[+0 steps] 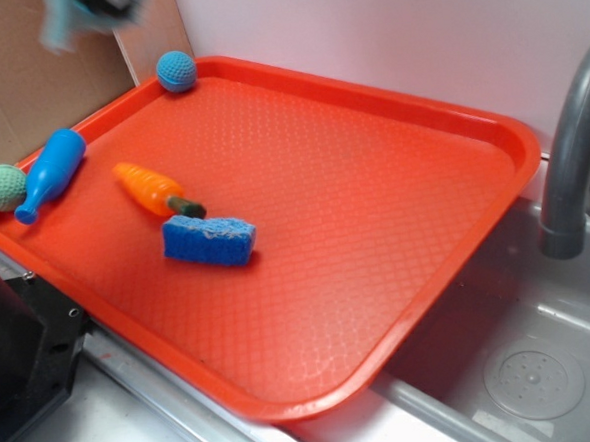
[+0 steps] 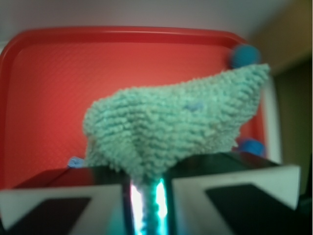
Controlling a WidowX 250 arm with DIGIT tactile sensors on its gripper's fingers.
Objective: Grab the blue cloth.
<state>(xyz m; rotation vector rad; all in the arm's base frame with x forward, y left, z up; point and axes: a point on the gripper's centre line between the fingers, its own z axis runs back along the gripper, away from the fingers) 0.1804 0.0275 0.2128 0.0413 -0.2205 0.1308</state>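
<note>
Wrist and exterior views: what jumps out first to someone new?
In the wrist view, the blue cloth fills the frame, pinched in the gripper and lifted above the orange tray. In the exterior view, the tray dominates, resting partly over the sink. A blue sponge and toy carrot lie near its left side.

The blue cloth [image 2: 171,127] looks soft and fuzzy, full of tiny loops. The red tray [image 1: 375,226] is hard plastic with a bumpy pattern. The blue sponge [image 1: 209,239] looks rough and holey.
</note>
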